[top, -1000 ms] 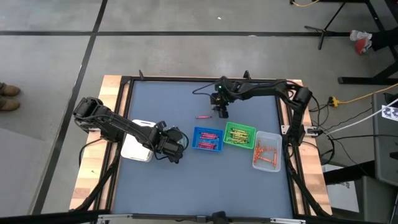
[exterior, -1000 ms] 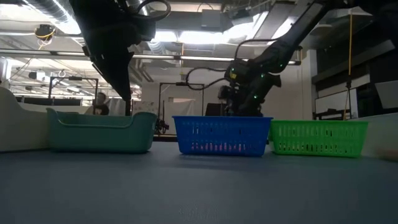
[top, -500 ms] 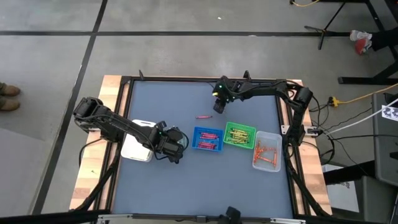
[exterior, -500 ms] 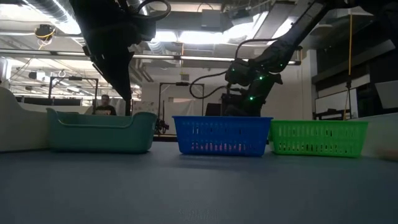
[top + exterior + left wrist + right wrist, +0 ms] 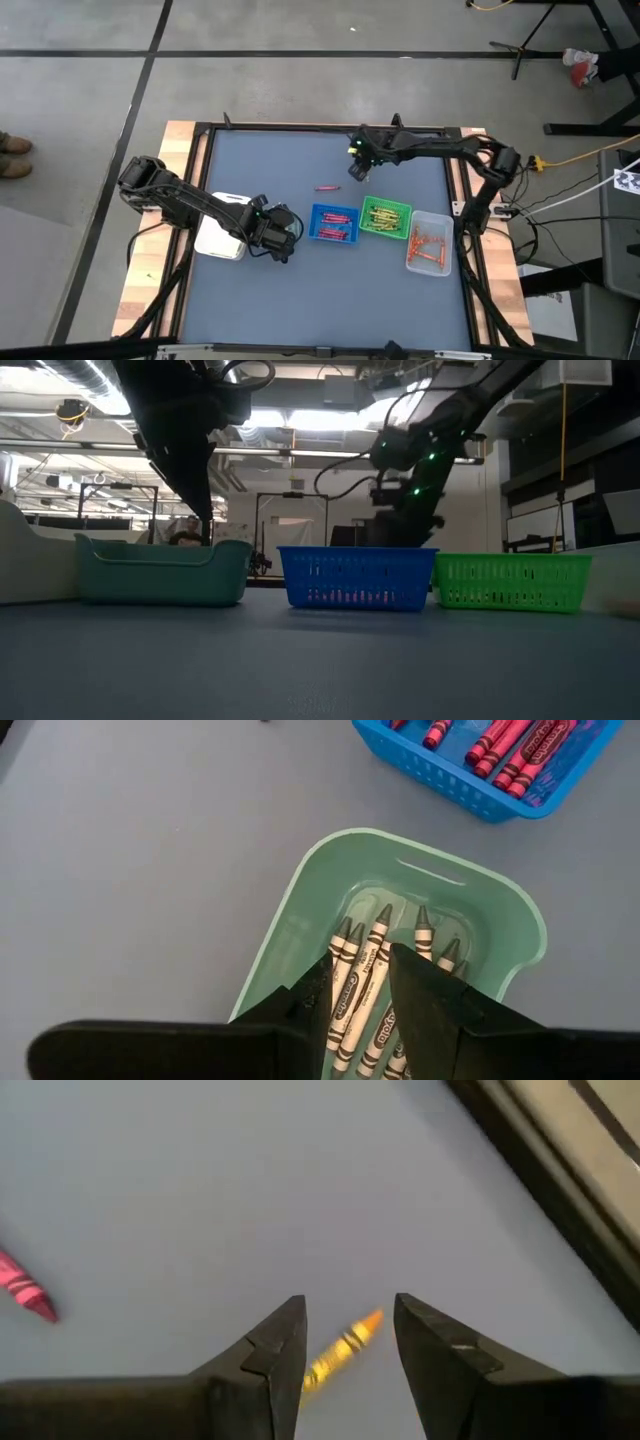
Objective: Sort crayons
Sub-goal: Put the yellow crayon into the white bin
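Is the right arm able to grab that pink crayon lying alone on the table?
Probably yes. The pink crayon lies alone on bare table, with nothing on or against it. The right gripper hangs a little way off, jaws open, and the orange crayon that shows between its fingers is lying on the table below.

Table [image 5: 300, 280]: slate blue. Trays: teal [image 5: 300, 920] with grey crayons [image 5: 370, 970]; blue [image 5: 333, 223] with pink; green [image 5: 385, 217] with yellow; clear [image 5: 429, 243] with orange. Loose crayons: pink [image 5: 325, 187], yellow-orange [image 5: 340, 1348].

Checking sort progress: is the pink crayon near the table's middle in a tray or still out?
Out. The pink crayon lies alone on the bare table, apart from the blue tray.
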Tool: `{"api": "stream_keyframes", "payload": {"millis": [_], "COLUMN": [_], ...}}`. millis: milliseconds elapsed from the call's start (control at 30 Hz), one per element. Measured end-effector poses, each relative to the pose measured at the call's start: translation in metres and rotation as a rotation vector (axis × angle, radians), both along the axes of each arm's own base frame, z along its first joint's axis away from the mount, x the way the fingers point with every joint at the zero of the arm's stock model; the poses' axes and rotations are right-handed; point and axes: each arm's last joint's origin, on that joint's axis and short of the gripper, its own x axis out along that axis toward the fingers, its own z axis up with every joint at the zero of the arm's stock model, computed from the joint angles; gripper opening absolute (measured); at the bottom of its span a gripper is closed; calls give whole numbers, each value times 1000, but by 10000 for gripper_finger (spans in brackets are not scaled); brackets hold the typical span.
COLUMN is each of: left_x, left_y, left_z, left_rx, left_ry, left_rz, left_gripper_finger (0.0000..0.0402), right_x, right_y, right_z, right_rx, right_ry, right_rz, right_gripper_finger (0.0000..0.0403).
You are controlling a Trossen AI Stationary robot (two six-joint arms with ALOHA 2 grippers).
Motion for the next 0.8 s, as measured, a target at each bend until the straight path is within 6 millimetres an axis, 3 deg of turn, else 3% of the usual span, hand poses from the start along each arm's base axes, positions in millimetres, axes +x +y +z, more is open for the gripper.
{"api": "stream_keyframes", "payload": {"millis": [200,533,800], "left_x": [0,1,2], "left_y": [0,-1,-1], "left_z": [0,0,0], "left_rx": [0,-7,-10], "left_ry": [-2,-9,-18], "left_rz": [0,-1,-2], "left_gripper_finger": [85,85,85], "right_x": [-9,-25,-24], "right_y": [4,12,13], "right_z": [10,-24,-33], "right_rx": [58,132,138], "right_ry": [-24,5,-82], "right_rz": [-138,-272,-253], "right_gripper_finger": [154,154,154]}}
